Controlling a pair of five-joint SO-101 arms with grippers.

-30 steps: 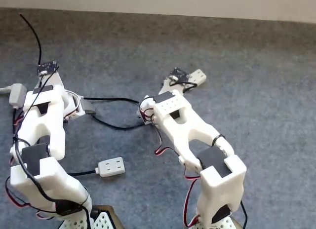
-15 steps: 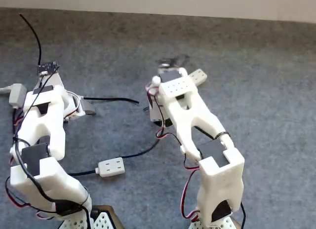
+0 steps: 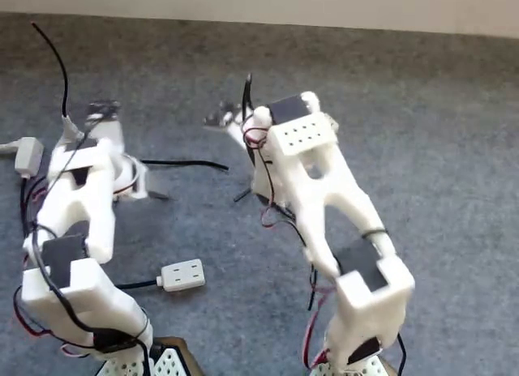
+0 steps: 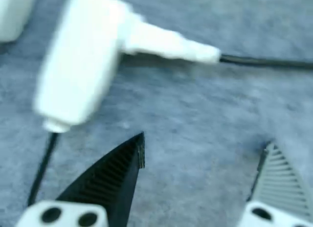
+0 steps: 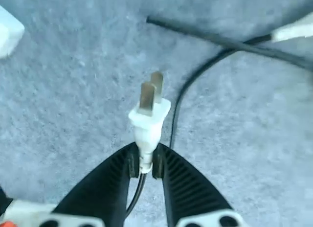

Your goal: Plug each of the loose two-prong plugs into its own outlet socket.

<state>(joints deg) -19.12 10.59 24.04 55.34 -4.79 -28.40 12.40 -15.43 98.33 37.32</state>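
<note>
My right gripper (image 5: 144, 158) is shut on a white two-prong plug (image 5: 146, 122), its two brass prongs pointing away from the wrist over the grey carpet. The plug's black cable (image 5: 178, 104) trails down beside it. In the high view this gripper (image 3: 223, 117) is held up at the centre back. A white outlet socket (image 3: 182, 275) lies on its cord between the two arm bases. My left gripper (image 4: 200, 163) stands open just above the carpet, nothing between its fingers. A white socket body (image 4: 80, 65) with a black cord lies a little beyond it.
Another white socket block (image 3: 28, 153) lies at the left edge of the high view. A loose black cord (image 3: 182, 163) runs across the carpet between the arms. Open carpet stretches to the right and back.
The right arm has risen and turned its gripper, carrying the plug and dragging its cord. The left arm's wrist has shifted slightly to the right.
</note>
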